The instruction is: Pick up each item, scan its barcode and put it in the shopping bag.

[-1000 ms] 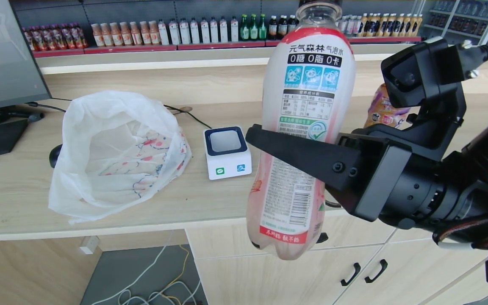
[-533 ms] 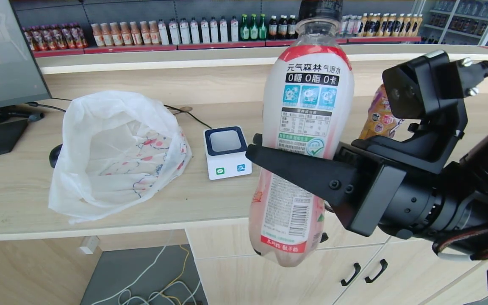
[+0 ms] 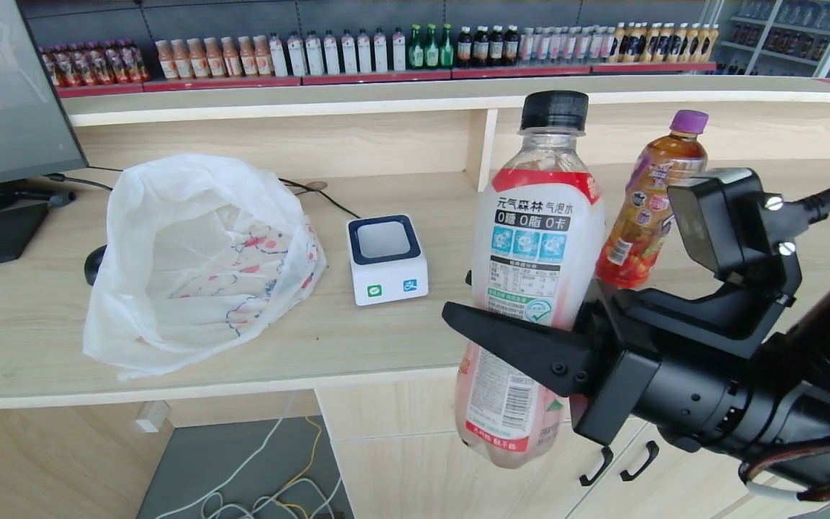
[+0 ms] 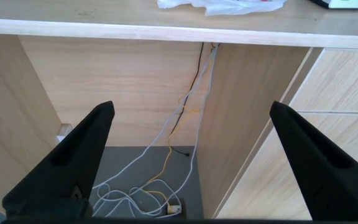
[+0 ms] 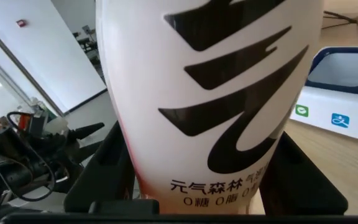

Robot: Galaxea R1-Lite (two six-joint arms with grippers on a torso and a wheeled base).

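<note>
Just off the table's front edge, the right claw (image 3: 491,328) pinches a pink bottle (image 3: 534,238) around its middle. The bottle is upright, black cap on top, its barcode facing the head camera. Behind it on the table (image 3: 26,324) stands a tea bottle (image 3: 645,209) with a purple cap. Further left sit the scanner (image 3: 386,259) and the open shopping bag (image 3: 199,259). Below table level the left claw (image 4: 191,109) hangs spread wide before loose cables (image 4: 166,186).
</note>
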